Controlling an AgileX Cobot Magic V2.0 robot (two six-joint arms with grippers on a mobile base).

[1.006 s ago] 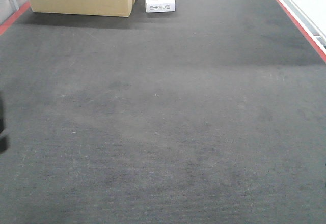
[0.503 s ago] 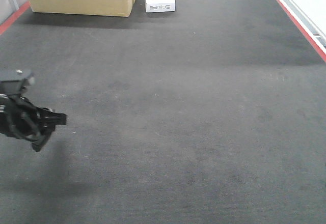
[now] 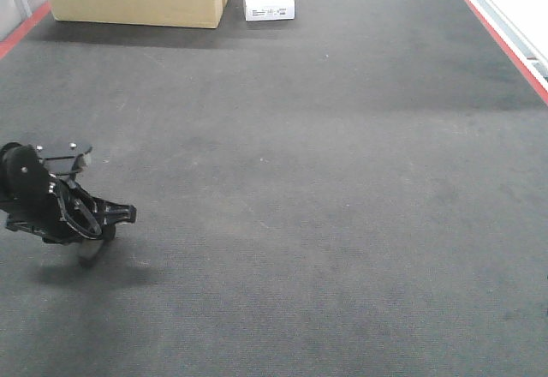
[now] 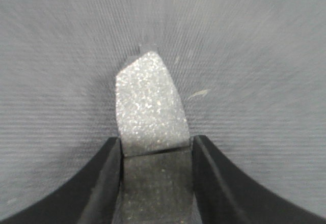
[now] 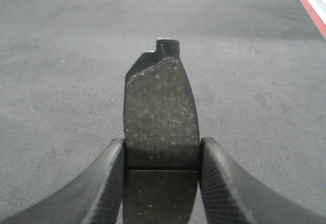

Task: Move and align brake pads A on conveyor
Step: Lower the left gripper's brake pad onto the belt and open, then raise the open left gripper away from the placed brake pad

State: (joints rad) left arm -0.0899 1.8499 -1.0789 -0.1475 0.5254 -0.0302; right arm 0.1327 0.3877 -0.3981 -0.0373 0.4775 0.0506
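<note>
The left end effector point(image 4: 157, 145) is clamped on a sparkly grey brake pad point(image 4: 149, 102), hovering above the conveyor point(image 3: 342, 180) near its left edge. The right end effector point(image 5: 162, 152) grips a darker brake pad point(image 5: 160, 107), also held over the conveyor.

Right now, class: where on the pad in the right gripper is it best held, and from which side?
Across its two long edges at the middle groove, coming in along its length, as the right gripper does. The pad is flat and narrow, so the fingers close on near-parallel sides, probably balanced.
</note>
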